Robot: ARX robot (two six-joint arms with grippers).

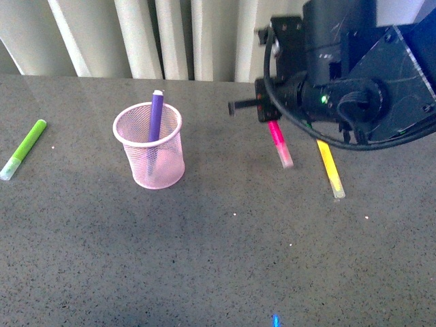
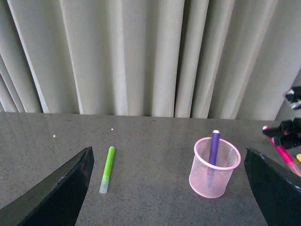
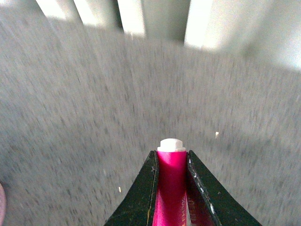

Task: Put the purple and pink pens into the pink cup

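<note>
Grey speckled tabletop (image 1: 218, 259) backed by pale pleated curtains (image 1: 136, 34).

**Front view.** You see the pink cup (image 1: 165, 170) standing upright left of centre. The purple pen (image 1: 156, 112) stands inside it, leaning slightly, with its upper end above the rim. A lime green marker (image 1: 24, 148) lies flat near the table's left edge, well apart from the cup. To the right, the right arm (image 1: 354, 82) carries the pink pen (image 1: 278, 138), which slants downward with its clear cap lowest. You cannot tell whether the cap touches the table. A yellow marker (image 1: 330, 167) lies just beside it, partly hidden under the arm.

**Left wrist view.** The left gripper (image 2: 168, 151) is spread wide and holds nothing. Its two dark fingers (image 2: 66, 193) frame the scene. The cup with the purple pen appears between them, and the green marker lies on the table nearer one finger.

**Right wrist view.** The right gripper (image 3: 172, 162) is clamped on the pink pen, both fingers pressed against its barrel. The pen's pale end projects just past the fingertips. The table beyond is blurred.
</note>
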